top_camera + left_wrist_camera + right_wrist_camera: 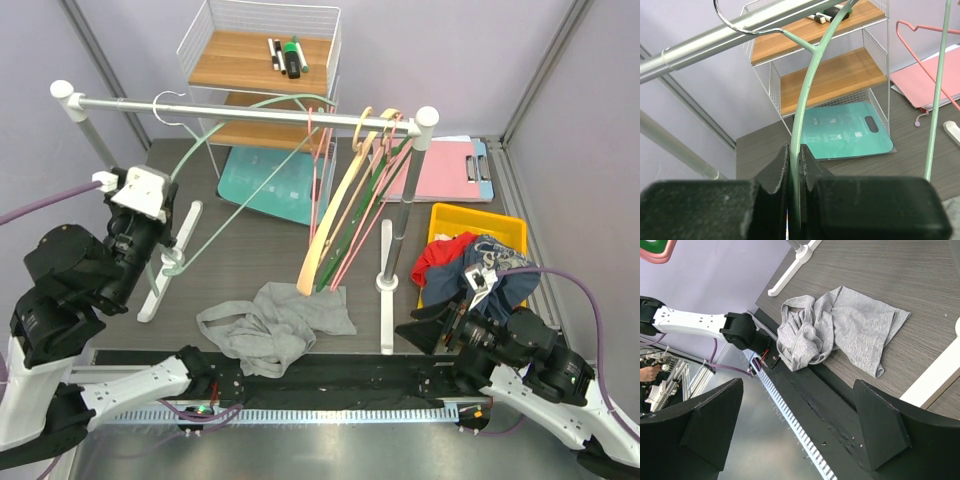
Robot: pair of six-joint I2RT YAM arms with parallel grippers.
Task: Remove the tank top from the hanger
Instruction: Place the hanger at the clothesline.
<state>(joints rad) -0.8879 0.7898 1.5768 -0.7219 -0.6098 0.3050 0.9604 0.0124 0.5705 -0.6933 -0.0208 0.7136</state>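
Gripper (pixel 795 162), left, tight on mint hanger (pixel 800 105)

Dark table (pixel 250 262), grey tank top (pixel 275 325), teal mat (pixel 265 180), pink clipboard (pixel 445 170), yellow bin (pixel 460 217)

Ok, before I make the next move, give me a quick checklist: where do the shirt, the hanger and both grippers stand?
1. Shirt off the hanger: ok, the tank top lies crumpled on the table near its front edge.
2. Hold on the hanger: ok, the left gripper is shut on the green hanger.
3. Hook caught on the rail: no, as the left wrist view shows.
4. Spare arm free: ok, the right gripper is open with nothing between its fingers.
5. Shirt clear of the other hangers leaning from the rail: cannot tell, their lower ends overlap it in the top view.
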